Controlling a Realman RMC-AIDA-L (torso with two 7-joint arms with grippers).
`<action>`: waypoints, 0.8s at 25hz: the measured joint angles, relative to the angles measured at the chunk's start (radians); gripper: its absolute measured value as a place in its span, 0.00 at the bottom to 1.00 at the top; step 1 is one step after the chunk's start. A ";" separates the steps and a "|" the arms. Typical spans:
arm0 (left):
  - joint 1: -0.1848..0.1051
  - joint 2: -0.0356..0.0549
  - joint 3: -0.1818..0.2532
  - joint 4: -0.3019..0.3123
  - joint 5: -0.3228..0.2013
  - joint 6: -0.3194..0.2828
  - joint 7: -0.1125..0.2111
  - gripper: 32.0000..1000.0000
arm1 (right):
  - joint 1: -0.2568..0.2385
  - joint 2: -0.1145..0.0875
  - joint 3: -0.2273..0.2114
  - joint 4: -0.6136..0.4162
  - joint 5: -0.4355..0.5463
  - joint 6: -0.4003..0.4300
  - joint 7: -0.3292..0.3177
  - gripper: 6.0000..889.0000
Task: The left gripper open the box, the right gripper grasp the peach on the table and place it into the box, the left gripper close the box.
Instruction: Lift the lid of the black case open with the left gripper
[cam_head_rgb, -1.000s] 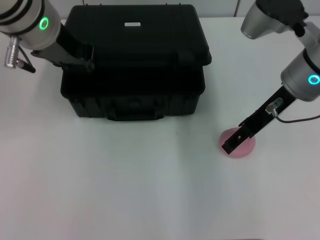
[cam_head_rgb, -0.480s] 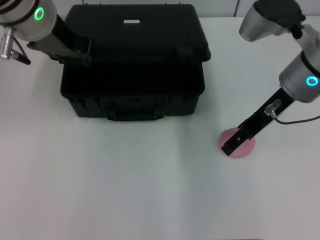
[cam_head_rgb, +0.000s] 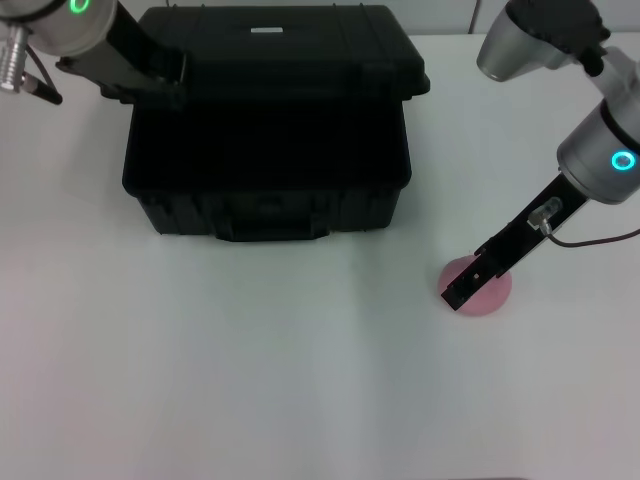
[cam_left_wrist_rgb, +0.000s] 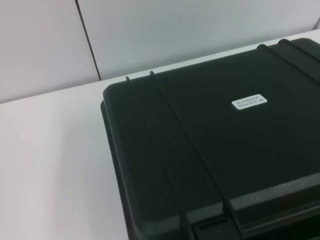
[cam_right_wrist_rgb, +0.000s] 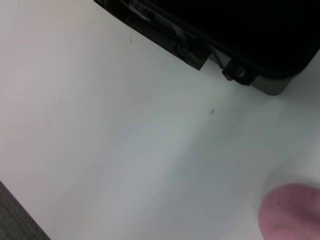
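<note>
The black box (cam_head_rgb: 270, 190) stands at the back of the white table (cam_head_rgb: 250, 360), its lid (cam_head_rgb: 280, 65) raised a little off the base. At the lid's left edge my left gripper (cam_head_rgb: 165, 88) is clamped on. The left wrist view shows the lid (cam_left_wrist_rgb: 200, 160) and its white label (cam_left_wrist_rgb: 249, 101). To the box's right, the pink peach (cam_head_rgb: 490, 295) lies on the table with my right gripper (cam_head_rgb: 462, 290) down over its left side. The right wrist view holds the peach (cam_right_wrist_rgb: 292, 212) and the box's lower corner (cam_right_wrist_rgb: 240, 35).
Bare white table spreads in front of the box and between the box and the peach. A wall (cam_left_wrist_rgb: 175, 35) rises just behind the box. The table's near edge (cam_right_wrist_rgb: 15, 210) appears in the right wrist view.
My left gripper has moved up and back with the lid's left edge, so the lid is lifted higher off the base. The right gripper and the peach have stayed put.
</note>
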 joint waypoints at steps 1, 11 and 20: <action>-0.002 -0.0001 -0.006 0.001 0.000 0.000 0.003 0.35 | 0.000 0.000 0.000 0.000 0.000 0.000 0.000 0.96; -0.021 0.0013 -0.038 0.031 0.000 -0.004 0.019 0.35 | -0.001 0.000 0.000 0.000 0.000 -0.001 0.000 0.96; -0.040 0.0003 -0.066 0.041 0.000 -0.009 0.037 0.35 | 0.002 0.000 0.000 0.000 0.000 -0.003 0.000 0.96</action>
